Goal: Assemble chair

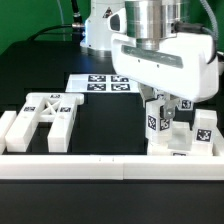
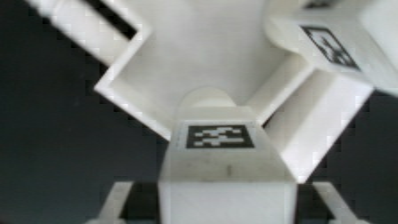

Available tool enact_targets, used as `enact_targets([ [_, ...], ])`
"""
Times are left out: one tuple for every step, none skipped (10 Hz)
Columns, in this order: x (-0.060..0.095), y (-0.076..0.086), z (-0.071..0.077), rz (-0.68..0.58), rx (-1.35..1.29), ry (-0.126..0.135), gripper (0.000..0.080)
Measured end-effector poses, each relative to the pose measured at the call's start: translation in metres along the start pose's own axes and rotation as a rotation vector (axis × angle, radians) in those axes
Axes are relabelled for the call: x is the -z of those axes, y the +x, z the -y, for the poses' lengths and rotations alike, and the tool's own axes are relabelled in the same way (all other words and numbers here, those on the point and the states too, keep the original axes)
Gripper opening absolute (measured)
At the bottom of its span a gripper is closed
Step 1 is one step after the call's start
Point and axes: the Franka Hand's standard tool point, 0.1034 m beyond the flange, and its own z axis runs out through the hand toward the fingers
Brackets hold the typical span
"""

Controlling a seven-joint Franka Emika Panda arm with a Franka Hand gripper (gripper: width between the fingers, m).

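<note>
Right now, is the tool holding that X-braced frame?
No, the X-braced frame lies at the exterior view's left, well apart from the tool.

- The arm (image 1: 148,30) is cased in glossy white plastic shells with rounded edges that catch bright highlights.
- Its lowest big part is a wide, boxy white housing (image 1: 168,62) with softened corners and a grey-shaded underside.
- Right above the housing sits a round collar (image 1: 150,14) of brushed silver-grey metal, with vertical streaks of reflection.
- Under the housing, the end effector (image 1: 163,105) has two short, light grey, blocky fingers (image 1: 154,100).
- Behind the housing, toward the exterior view's left, stands another rounded white segment (image 1: 100,30) with a small dark recess.
- Left of that segment, higher than the housing, runs a thin dark cable (image 1: 76,12), too small to tell more.
</note>
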Motion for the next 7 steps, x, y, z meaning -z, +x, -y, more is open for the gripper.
enact_targets([
  [-0.0001, 0.0004, -0.0002, 0.006, -0.072, 0.003, 0.0291],
  [-0.0002, 0.0006, -0.0002, 0.009, -0.134, 0.005, 0.0291],
  [-0.0002, 0.0008, -0.0003, 0.011, -0.156, 0.006, 0.0291],
  [-0.0003, 0.0003, -0.0003, 0.013, -0.232, 0.005, 0.0291],
  [-0.0004, -0.0004, -0.0001, 0.014, -0.278, 0.004, 0.0291],
  [-0.0002, 0.0000, -0.0006, 0.015, -0.288, -0.001, 0.0291],
  [-0.0004, -0.0006, -0.0004, 0.016, -0.347, 0.000, 0.0291],
])
